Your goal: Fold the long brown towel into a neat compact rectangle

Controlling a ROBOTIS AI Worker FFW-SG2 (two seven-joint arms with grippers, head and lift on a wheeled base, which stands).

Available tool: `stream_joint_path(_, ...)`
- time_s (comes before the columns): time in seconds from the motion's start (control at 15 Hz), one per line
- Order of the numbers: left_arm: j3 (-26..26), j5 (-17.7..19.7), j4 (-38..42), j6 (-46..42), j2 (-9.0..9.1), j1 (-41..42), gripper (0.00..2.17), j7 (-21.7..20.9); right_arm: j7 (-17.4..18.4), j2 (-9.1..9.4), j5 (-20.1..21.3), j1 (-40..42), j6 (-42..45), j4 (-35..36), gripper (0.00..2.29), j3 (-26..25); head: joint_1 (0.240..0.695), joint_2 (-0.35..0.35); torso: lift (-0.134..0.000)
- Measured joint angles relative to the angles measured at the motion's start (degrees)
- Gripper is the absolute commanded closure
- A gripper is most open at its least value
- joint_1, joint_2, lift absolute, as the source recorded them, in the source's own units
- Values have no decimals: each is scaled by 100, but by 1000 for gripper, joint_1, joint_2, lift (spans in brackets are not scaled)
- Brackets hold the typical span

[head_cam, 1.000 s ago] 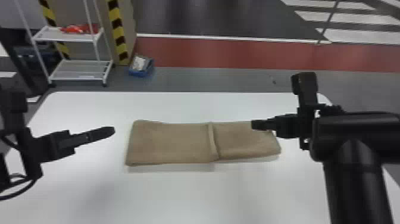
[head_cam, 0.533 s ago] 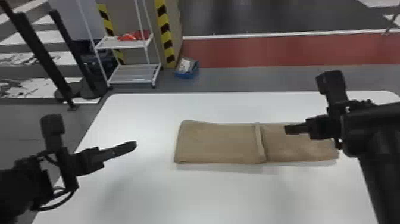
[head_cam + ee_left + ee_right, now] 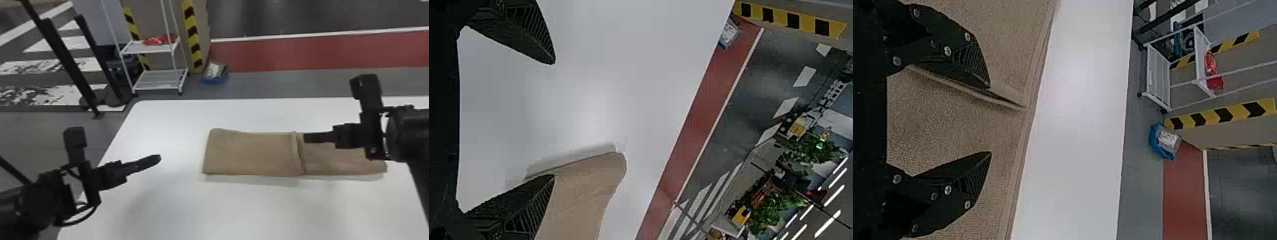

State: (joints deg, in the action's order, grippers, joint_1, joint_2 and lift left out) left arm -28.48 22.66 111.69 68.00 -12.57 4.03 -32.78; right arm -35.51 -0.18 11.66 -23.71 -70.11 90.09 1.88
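On the white table (image 3: 178, 207) lay the brown towel (image 3: 249, 156), flat, a raised edge crossing it. Near its left end hung the robot's left hand (image 3: 157, 158), fingers spread; over it, the right hand (image 3: 306, 138), spread too.

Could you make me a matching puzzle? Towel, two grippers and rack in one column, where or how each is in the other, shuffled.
1. Towel
2. Left gripper
3. Right gripper
4. White rack

A. Open, over the towel
B. Beyond the table, holding something red
C. Brown, lying flat
D. Open, left of the towel

1-C; 2-D; 3-A; 4-B
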Motion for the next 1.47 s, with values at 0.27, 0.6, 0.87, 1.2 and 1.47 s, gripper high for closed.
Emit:
stream_joint_path(0.27, 0, 17, -2, -1, 8, 18, 83, 5, 19, 0, -410, -115, -407, -184, 481, -269, 695, 207, -124)
stream_joint_path(0.6, 0, 20, -7, -46, 17, 68, 83, 9, -26, 0, -596, -136, -389, -395, 481, -253, 695, 220, -124)
stream_joint_path(0.87, 0, 20, -7, -73, 19, 120, 83, 6, -33, 0, -599, -198, -375, -597, 620, -126, 695, 229, -124)
stream_joint_path(1.2, 0, 20, 1, -72, 35, 131, 83, 8, -41, 0, -503, -299, -182, -825, 826, 109, 695, 238, -124)
stream_joint_path(1.47, 0, 19, -14, -74, 23, 133, 83, 10, -10, 0, -373, -380, -133, -931, 829, 264, 695, 239, -124)
